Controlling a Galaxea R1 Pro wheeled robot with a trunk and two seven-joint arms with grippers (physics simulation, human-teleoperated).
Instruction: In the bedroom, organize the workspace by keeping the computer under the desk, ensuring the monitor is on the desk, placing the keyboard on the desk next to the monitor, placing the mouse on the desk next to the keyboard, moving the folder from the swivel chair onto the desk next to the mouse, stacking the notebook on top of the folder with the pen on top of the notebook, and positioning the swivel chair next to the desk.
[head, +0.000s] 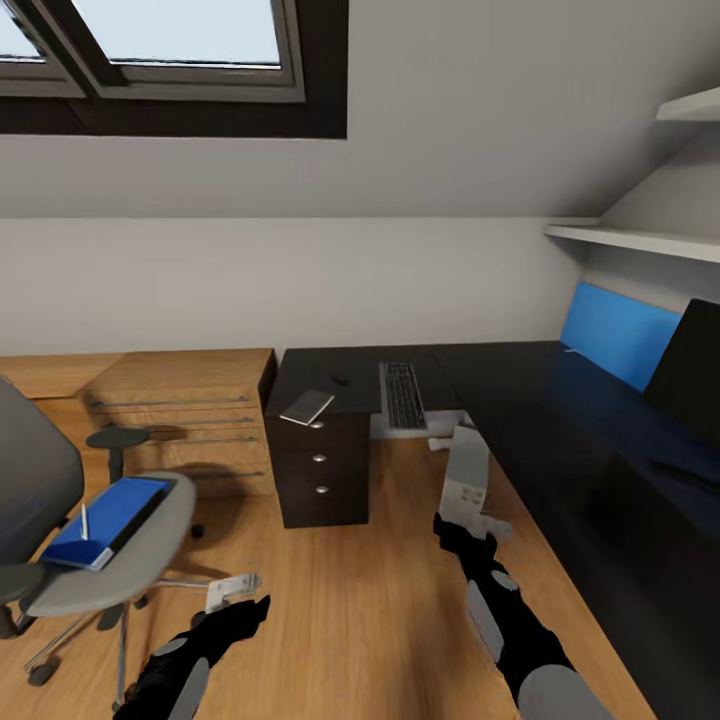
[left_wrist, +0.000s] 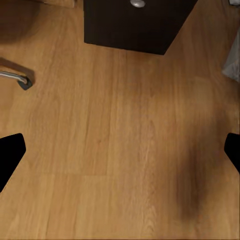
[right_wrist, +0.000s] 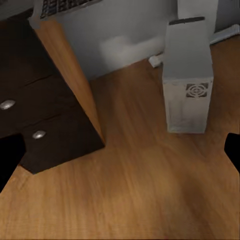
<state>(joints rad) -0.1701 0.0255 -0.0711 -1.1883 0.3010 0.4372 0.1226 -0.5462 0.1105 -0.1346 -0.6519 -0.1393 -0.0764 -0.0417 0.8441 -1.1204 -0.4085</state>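
Both grippers, left (head: 238, 592) and right (head: 468, 522), hang wide open over the wood floor, holding nothing. The blue folder (head: 108, 520) lies on the swivel chair (head: 95, 570) seat, the pen (head: 84, 521) resting on top. The computer (head: 466, 478) stands upright beside the desk (head: 520, 420). Farther back, the keyboard (head: 403, 394) runs front-to-back, with the notebook (head: 307, 405) and mouse (head: 340, 379) over the drawer unit (head: 320, 470). The monitor (head: 690, 370) sits far right.

You had: blue folder (head: 105, 520) with pen (head: 84, 521) on swivel chair (head: 110, 560) | notebook (head: 307, 406), mouse (head: 340, 379), keyboard (head: 403, 394) on desk (head: 520, 420) | computer (head: 466, 480) on floor beneath.
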